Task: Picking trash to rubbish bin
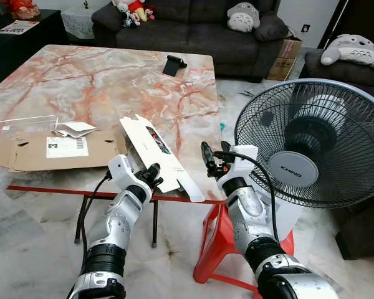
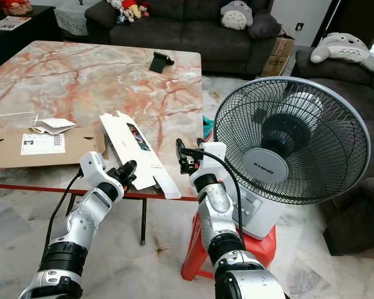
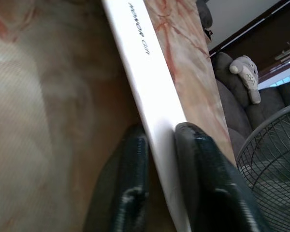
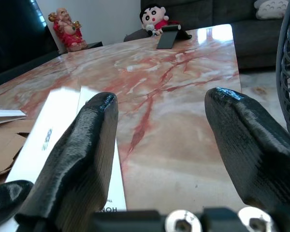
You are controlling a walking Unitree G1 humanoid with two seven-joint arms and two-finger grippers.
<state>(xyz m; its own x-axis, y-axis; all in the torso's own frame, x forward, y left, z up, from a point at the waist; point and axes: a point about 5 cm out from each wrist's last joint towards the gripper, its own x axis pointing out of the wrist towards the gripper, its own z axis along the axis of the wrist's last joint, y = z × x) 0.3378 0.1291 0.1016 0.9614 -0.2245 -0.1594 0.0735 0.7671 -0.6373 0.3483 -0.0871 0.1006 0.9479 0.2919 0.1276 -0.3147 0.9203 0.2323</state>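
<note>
A long white flattened carton (image 1: 156, 152) lies tilted over the front edge of the marble table (image 1: 100, 81). My left gripper (image 1: 153, 174) is shut on the carton's lower edge. In the left wrist view the two black fingers (image 3: 198, 169) pinch the white card (image 3: 154, 106). My right gripper (image 1: 207, 156) is open, holds nothing, and hovers at the table's front right corner, beside the carton's right end. A flattened brown cardboard box (image 1: 56, 149) with a label and a crumpled white paper (image 1: 75, 129) lie left of the carton.
A clear plastic tray (image 1: 19, 128) sits at the table's left edge, and a black stand (image 1: 172, 64) at its far side. A large black fan (image 1: 311, 143) on a red stool (image 1: 215, 243) stands close to my right arm. Dark sofas line the back and the right.
</note>
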